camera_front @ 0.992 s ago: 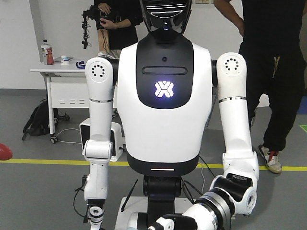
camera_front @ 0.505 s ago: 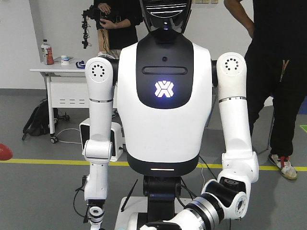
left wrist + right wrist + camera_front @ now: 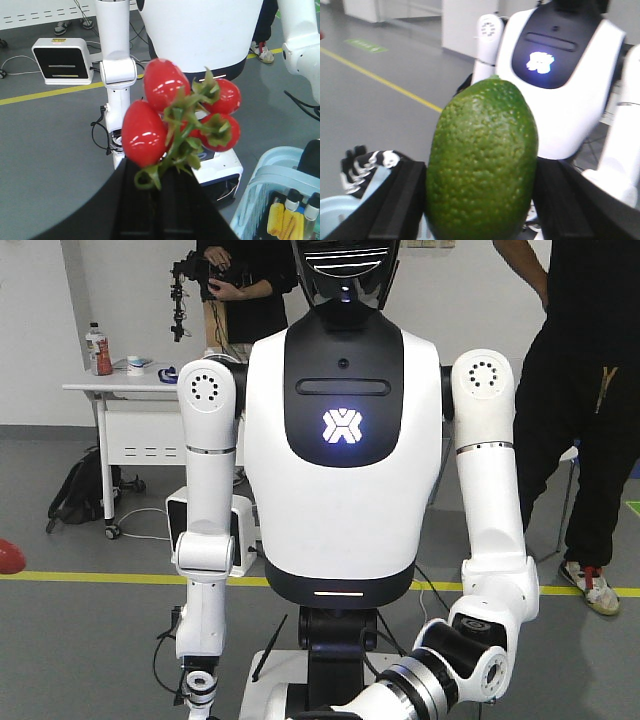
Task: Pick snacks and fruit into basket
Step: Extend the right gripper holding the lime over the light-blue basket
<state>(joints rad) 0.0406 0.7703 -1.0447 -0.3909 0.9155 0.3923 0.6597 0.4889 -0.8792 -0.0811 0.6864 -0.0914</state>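
White humanoid robot (image 3: 340, 440) faces the rig, fruit held in both grippers.
Light blue basket (image 3: 260, 192) sits lower right of the left wrist view; right gripper (image 3: 480, 200) clamps an upright green avocado (image 3: 482, 162); left gripper (image 3: 160, 197) pinches the stem of a cherry tomato bunch (image 3: 180, 117).

White humanoid torso (image 3: 340, 490) — black chest panel (image 3: 342, 400), glowing X logo (image 3: 341, 426), white arms
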